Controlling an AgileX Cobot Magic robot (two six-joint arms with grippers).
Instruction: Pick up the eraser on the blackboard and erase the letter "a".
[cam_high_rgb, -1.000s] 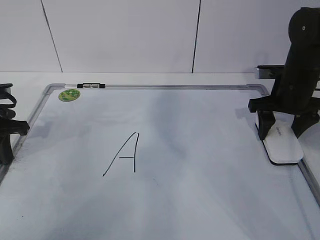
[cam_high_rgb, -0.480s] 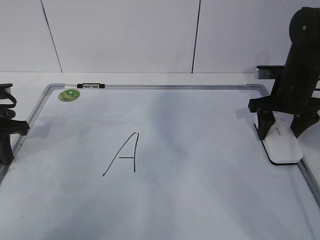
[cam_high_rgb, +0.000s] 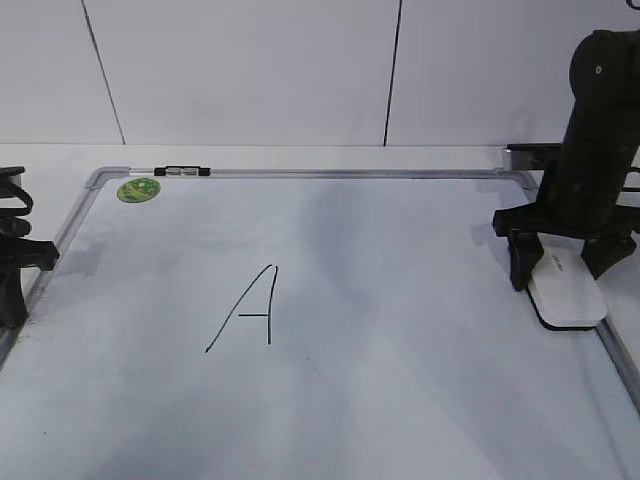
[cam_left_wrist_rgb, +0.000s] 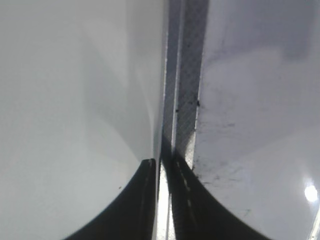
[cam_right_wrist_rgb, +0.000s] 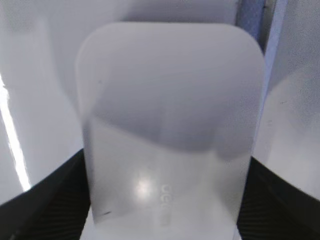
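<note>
The white eraser (cam_high_rgb: 568, 296) lies on the blackboard (cam_high_rgb: 400, 250), a white board with a silver frame, at its right edge. My right gripper (cam_high_rgb: 562, 280) is lowered over the eraser with one black finger on each side, open. In the right wrist view the eraser (cam_right_wrist_rgb: 170, 100) fills the frame between the fingers of the right gripper (cam_right_wrist_rgb: 166, 156). No small cursive "a" shows; only a tall capital "A" (cam_high_rgb: 250, 310) is drawn mid-board. My left gripper (cam_high_rgb: 12, 300) rests shut at the board's left frame, also in the left wrist view (cam_left_wrist_rgb: 165, 167).
A green round sticker (cam_high_rgb: 138, 190) sits at the board's far-left corner. A small black and silver object (cam_high_rgb: 183, 171) lies on the far frame. White wall panels stand behind the table. The board's frame (cam_left_wrist_rgb: 182, 100) runs under the left gripper.
My right gripper has come down lower around the eraser and opened slightly wider. The eraser and the left arm have not moved.
</note>
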